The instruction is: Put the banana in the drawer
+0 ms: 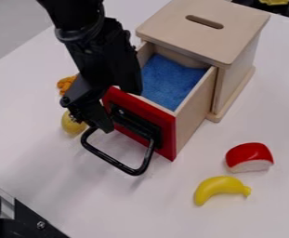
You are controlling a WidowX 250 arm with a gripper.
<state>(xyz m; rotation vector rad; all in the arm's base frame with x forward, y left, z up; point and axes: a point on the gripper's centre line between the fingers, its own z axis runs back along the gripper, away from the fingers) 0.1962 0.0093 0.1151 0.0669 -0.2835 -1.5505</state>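
Where arm (100,58) crosses, drawer (167,126) partly hidden

The top edge cuts off my arm (84,32), which hides part of the drawer (196,97) from me. I only get a piece of an orange thing (64,85) (can't tell what), my end effector (92,122) covers some of a yellow one (70,125), and black gear (36,222) runs off lower left.

Yellow banana (220,188) on the white table (97,200), near the open drawer (188,111) with its blue lining (168,81).
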